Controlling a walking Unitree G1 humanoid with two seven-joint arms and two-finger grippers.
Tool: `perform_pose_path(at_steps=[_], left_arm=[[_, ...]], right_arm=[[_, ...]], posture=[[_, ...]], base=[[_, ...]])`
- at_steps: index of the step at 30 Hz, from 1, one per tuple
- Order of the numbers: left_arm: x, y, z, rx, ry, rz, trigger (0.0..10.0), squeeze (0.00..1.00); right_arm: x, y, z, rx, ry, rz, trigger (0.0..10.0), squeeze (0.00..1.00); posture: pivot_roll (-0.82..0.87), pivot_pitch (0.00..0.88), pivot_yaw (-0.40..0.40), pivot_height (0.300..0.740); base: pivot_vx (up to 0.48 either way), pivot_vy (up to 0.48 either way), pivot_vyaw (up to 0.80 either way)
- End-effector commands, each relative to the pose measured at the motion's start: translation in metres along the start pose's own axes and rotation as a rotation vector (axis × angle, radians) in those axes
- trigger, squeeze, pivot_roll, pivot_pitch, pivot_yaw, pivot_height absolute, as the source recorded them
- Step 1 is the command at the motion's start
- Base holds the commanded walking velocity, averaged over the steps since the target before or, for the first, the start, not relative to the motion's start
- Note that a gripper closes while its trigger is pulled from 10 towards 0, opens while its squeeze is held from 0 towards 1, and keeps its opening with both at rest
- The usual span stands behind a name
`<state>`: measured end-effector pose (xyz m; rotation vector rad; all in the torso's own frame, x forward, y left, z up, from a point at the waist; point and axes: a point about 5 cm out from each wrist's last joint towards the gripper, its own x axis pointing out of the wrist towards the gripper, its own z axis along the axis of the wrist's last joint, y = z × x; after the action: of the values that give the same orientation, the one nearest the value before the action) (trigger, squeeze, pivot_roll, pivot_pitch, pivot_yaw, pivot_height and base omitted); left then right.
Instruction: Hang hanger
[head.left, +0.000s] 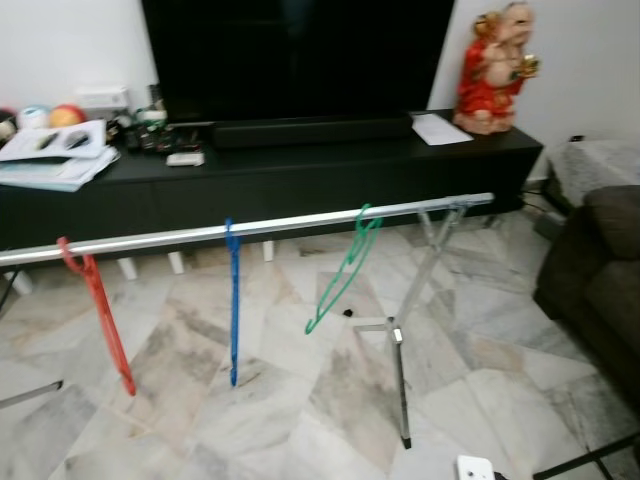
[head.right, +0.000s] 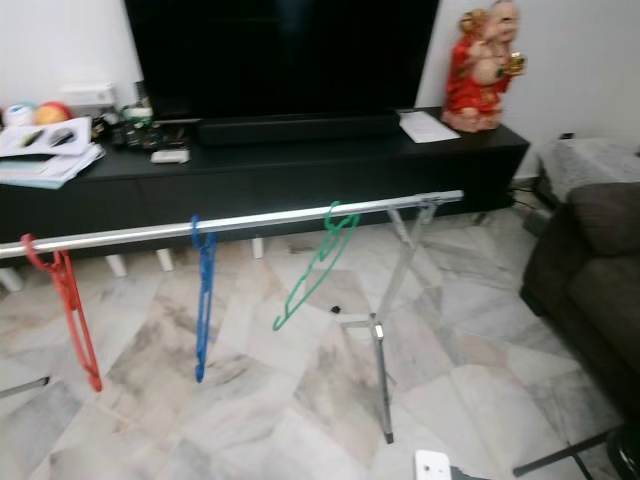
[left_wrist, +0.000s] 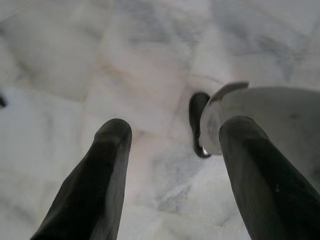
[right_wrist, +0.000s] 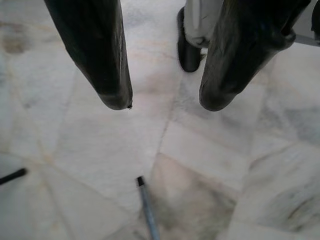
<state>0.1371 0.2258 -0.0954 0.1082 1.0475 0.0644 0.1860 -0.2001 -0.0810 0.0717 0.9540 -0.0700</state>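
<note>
Hangers, three of them, are on the silver rail (head.left: 250, 227) that runs across the room in front of the low black TV cabinet (head.left: 300, 175). The red hanger (head.left: 98, 310) hangs toward the rail's left end, the blue hanger (head.left: 233, 300) near the middle and nearly straight down, and the green hanger (head.left: 345, 268) further right, its hook over the rail and its body swung out at a slant. The rail's right end sits on a folding metal stand (head.left: 400, 340) whose legs spread on the marble floor (head.left: 300, 400).

Both arms hang low, well below the rail and away from all three hangers. The left gripper (left_wrist: 172, 135) points down at the marble with its two black fingers (left_wrist: 100, 170) spread wide and nothing between them; just past one finger is a pale rounded part of the robot's body and a dark foot (left_wrist: 197, 125) on the tiles. The right gripper (right_wrist: 165, 102) also points at the floor, fingers (right_wrist: 100, 55) apart and holding nothing; beyond its tips lies the thin end of a dark rod (right_wrist: 147, 210) on the floor, and a dark foot (right_wrist: 187, 47) shows near one finger.

On the cabinet stand a big black television (head.left: 295, 55), a red and gold figurine (head.left: 492, 70) at the right end, and a pile of papers (head.left: 55, 155) at the left. A dark sofa (head.left: 600, 280) fills the right side of the room.
</note>
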Motion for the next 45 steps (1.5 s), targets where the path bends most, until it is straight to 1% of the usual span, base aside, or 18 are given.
perform_pose_path(at_steps=[1,9,23,24,27,29,32,41,45], left_arm=[[-0.0007,0.0003,-0.0052,0.012,0.028,0.000,10.0,0.00],[-0.0003,-0.0012,-0.0040,0.016,0.025,-0.005,10.0,0.00],[-0.0003,-0.0031,-0.0031,-0.013,0.010,-0.017,10.0,0.00],[-0.0002,-0.0041,-0.0032,-0.007,0.009,-0.019,10.0,0.00],[-0.0001,-0.0049,-0.0029,0.053,0.015,-0.030,10.0,0.00],[-0.0001,-0.0050,-0.0032,0.053,0.017,-0.030,10.0,0.00],[-0.0005,-0.0068,-0.0063,0.014,0.022,-0.021,10.0,0.00],[-0.0004,-0.0094,-0.0062,0.007,0.017,-0.028,10.0,0.00],[-0.0004,-0.0082,-0.0050,-0.013,0.009,-0.033,10.0,0.00]], right_arm=[[-0.0002,0.0009,-0.0030,-0.006,0.014,0.000,10.0,0.00],[-0.0001,0.0007,-0.0024,-0.007,0.014,-0.001,10.0,0.00],[0.0002,0.0009,-0.0008,0.000,0.012,-0.005,10.0,0.00],[0.0003,0.0011,-0.0007,-0.001,0.012,-0.004,10.0,0.00],[0.0004,0.0018,-0.0005,0.000,0.012,-0.002,10.0,0.00],[0.0005,0.0021,-0.0005,0.001,0.012,-0.001,10.0,0.00],[0.0005,0.0024,-0.0004,0.002,0.012,0.000,10.0,0.00],[0.0003,0.0009,-0.0004,-0.002,0.014,0.000,10.0,0.00],[0.0003,0.0002,0.0000,-0.008,0.014,-0.001,10.0,0.00]], posture=[[0.07,0.000,-0.041,0.740],[0.07,0.008,-0.043,0.740],[0.08,0.018,-0.045,0.740],[0.08,0.019,-0.047,0.740],[0.08,0.022,-0.046,0.740],[0.08,0.022,-0.046,0.740],[0.10,0.027,-0.050,0.740],[0.10,0.026,-0.057,0.740],[0.10,0.020,-0.062,0.740]], base=[[0.000,0.000,-0.79],[0.000,0.000,-0.79],[0.000,0.000,-0.79],[0.000,0.000,-0.79],[0.000,-0.296,-0.79],[0.000,-0.480,-0.79],[0.000,-0.160,-0.79],[0.000,0.000,-0.79],[0.000,0.000,-0.79]])
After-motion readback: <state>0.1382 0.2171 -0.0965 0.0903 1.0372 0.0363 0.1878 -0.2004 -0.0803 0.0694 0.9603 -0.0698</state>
